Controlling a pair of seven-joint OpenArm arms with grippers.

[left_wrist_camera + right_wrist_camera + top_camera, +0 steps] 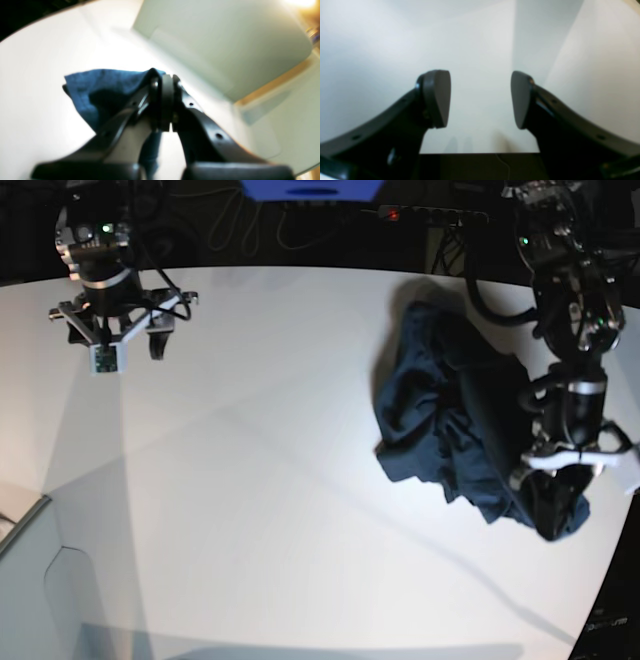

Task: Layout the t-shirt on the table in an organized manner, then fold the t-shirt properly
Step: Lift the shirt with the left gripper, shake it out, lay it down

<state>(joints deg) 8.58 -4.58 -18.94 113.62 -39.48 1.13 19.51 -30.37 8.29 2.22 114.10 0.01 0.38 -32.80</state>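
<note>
My left end effector (167,100) pinches the crumpled shirt (460,430) at the tabletop's (260,480) right side; the right end effector (480,100) hovers spread, well apart. I judge we're at layout: next, lift and spread the cloth flat.

The white table (250,480) carries the crumpled navy t-shirt (450,430).

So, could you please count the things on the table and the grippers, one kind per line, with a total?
Dark navy t-shirt, crumpled on the table: 1
Grippers: 2. The left gripper is shut on the shirt fabric, and the right gripper is open and empty.
Total: 3
</note>
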